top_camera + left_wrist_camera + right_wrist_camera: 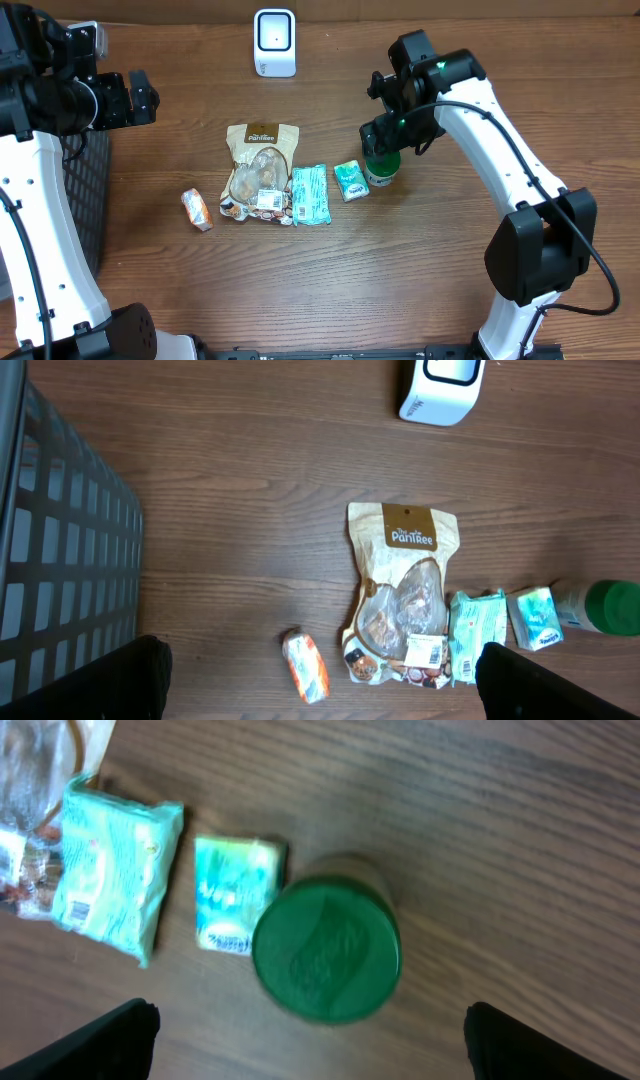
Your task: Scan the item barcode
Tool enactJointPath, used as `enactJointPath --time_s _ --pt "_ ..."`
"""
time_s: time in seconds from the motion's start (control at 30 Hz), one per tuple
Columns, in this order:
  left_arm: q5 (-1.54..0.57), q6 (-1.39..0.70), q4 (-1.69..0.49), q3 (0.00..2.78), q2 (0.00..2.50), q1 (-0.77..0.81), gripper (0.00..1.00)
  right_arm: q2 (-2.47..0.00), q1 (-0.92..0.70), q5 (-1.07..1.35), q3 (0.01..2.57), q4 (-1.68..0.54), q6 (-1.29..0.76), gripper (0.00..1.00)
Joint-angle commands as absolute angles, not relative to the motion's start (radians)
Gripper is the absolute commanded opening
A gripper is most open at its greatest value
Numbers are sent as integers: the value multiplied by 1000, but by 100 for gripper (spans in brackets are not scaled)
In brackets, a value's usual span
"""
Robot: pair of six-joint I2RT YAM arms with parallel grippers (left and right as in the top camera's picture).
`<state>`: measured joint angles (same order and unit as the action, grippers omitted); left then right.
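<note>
Brown wooden table (520, 820) holds a green-lidded round jar (325, 952) beneath my wide-spread right gripper (325, 1045), small teal packet (235, 892) just beside it; left gripper (335, 685) wide too

Middle row was pretty cramped: the snack pouch (259, 172) touched the teal packet (309, 194), and the small teal pack (350, 180) sat just beside that. The green-lidded bottle (381, 168) stood just beside the small pack, so barely a sliver was left on that side. Right of the bottle the table (518, 106) was bare. The right gripper (320, 1045) hung over the lid, jaws spread wide. The orange bar (197, 210) lay apart, wood all round. A broad strip ran free up to the scanner (274, 42). The black basket (90, 200) walled off the left edge.
</note>
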<state>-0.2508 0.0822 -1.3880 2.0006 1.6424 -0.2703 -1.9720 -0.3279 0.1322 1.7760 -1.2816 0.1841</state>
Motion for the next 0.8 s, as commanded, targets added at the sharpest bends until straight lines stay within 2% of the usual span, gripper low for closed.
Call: enactJointPath --time_s 0.0,0.27,0.77 --pt "-259 101 -1387 2013 1647 -273 99 -1958 -332 134 1723 -1231 179 95" --pt "-259 101 -1387 2013 1647 -270 100 -1960 -347 8 1633 -1105 187 95" --pt "-259 101 -1387 2013 1647 -270 100 -1970 -347 69 1557 -1038 240 88"
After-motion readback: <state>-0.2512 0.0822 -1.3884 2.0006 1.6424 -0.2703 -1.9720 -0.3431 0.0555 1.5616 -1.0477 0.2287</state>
